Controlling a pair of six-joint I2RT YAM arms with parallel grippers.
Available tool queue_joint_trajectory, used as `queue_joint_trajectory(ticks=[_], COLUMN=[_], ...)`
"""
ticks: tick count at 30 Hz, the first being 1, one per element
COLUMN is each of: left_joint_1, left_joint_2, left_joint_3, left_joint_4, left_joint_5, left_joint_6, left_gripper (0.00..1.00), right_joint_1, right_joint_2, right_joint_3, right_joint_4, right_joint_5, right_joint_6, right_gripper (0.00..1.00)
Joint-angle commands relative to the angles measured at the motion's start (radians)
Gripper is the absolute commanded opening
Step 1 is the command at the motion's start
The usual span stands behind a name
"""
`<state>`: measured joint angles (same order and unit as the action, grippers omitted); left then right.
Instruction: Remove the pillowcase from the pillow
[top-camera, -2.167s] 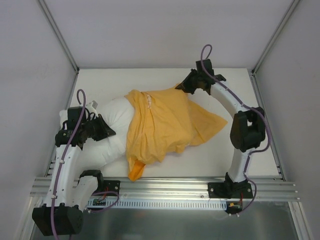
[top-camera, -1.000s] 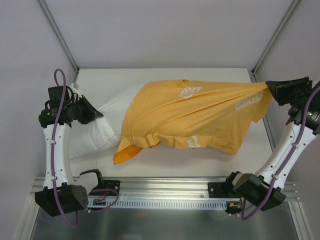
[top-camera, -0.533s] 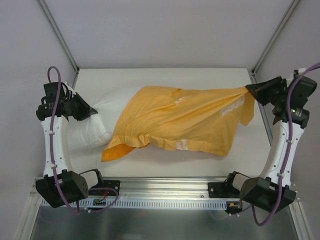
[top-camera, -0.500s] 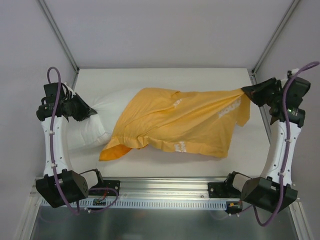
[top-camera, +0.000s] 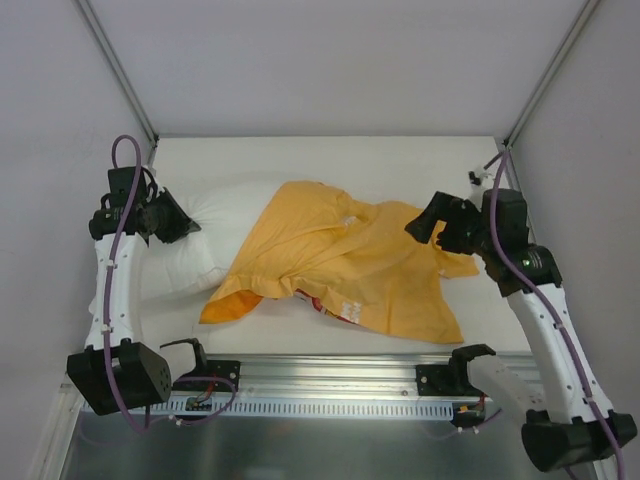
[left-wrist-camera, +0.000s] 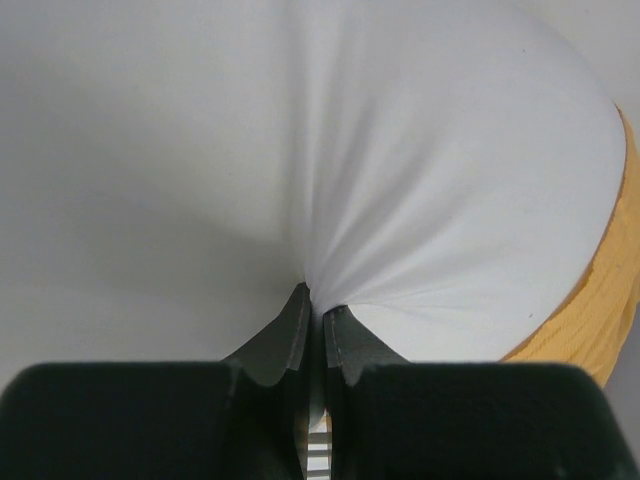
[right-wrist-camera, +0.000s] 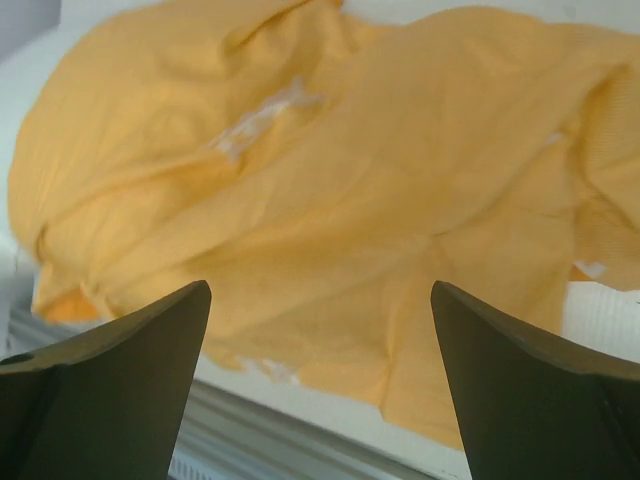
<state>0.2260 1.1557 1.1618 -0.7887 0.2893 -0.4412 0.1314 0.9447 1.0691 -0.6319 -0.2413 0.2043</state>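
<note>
Pillowcase (top-camera: 345, 262) is lying slack over the pillow's (top-camera: 212, 228) right part.
Overhead, the pillow's white left end is sticking out. At the left wrist, the left gripper (left-wrist-camera: 313, 300) is pinching that end. At the right wrist, the right gripper (right-wrist-camera: 318, 287) is hovering, fingers spread, over the pillowcase.

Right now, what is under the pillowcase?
The pillow runs under the pillowcase from the left. Its left end sticks out, pinched in the left tool. How far it reaches beneath is covered.
</note>
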Motion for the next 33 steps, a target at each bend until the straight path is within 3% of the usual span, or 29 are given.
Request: queue_joint_trajectory(ticks=[1, 4, 7, 10, 13, 17, 20, 21, 22, 23, 24, 25, 30, 33], left_joint_1=[-0.031, -0.043, -0.050, -0.051, -0.051, -0.053, -0.054, -0.054, -0.054, -0.054, -0.056, -0.054, -0.050, -0.037], left_joint_2=[-0.010, 0.010, 0.032, 0.047, 0.053, 0.061, 0.059, 0.058, 0.056, 0.056, 0.058, 0.059, 0.058, 0.058], left_joint_3=[0.001, 0.019, 0.045, 0.067, 0.073, 0.075, 0.075, 0.073, 0.073, 0.073, 0.075, 0.076, 0.093, 0.098], left_joint_4=[0.062, 0.066, 0.066, 0.066, 0.066, 0.068, 0.068, 0.068, 0.068, 0.068, 0.068, 0.068, 0.066, 0.066], left_joint_5=[-0.012, -0.013, -0.010, -0.003, 0.008, 0.020, 0.021, 0.019, 0.017, 0.017, 0.020, 0.022, 0.011, 0.007], left_joint_6=[-0.044, -0.048, -0.047, -0.047, -0.051, -0.053, -0.048, -0.047, -0.044, -0.042, -0.036, -0.031, -0.027, -0.031], left_gripper=[0.00, 0.00, 0.00, 0.00, 0.00, 0.00, 0.00, 0.00, 0.00, 0.00, 0.00, 0.00, 0.00, 0.00], right_joint_1=[0.244, 0.594, 0.829, 0.995, 1.057, 1.057, 1.053, 1.045, 1.041, 1.028, 1.007, 0.937, 0.648, 0.339], right_joint_2=[-0.090, -0.119, -0.100, -0.017, 0.135, 0.248, 0.305, 0.339, 0.347, 0.348, 0.330, 0.307, 0.070, -0.079], right_joint_3=[-0.038, -0.115, -0.193, -0.209, -0.187, -0.231, -0.215, -0.186, -0.173, -0.167, -0.166, -0.178, -0.236, -0.189], right_joint_4=[-0.003, 0.017, 0.070, 0.072, 0.060, 0.239, 0.259, 0.227, 0.207, 0.184, 0.151, 0.140, 0.104, 0.049], right_joint_5=[0.185, 0.365, 0.518, 0.679, 0.778, 0.703, 0.727, 0.764, 0.796, 0.822, 0.836, 0.820, 0.723, 0.662], right_joint_6=[-0.141, -0.174, -0.126, -0.057, -0.008, -0.031, -0.023, -0.016, -0.006, 0.004, 0.015, 0.029, 0.007, -0.034], right_gripper=[0.96, 0.96, 0.96, 0.96, 0.96, 0.96, 0.98, 0.92, 0.57, 0.30, 0.11, 0.01, 0.01, 0.01])
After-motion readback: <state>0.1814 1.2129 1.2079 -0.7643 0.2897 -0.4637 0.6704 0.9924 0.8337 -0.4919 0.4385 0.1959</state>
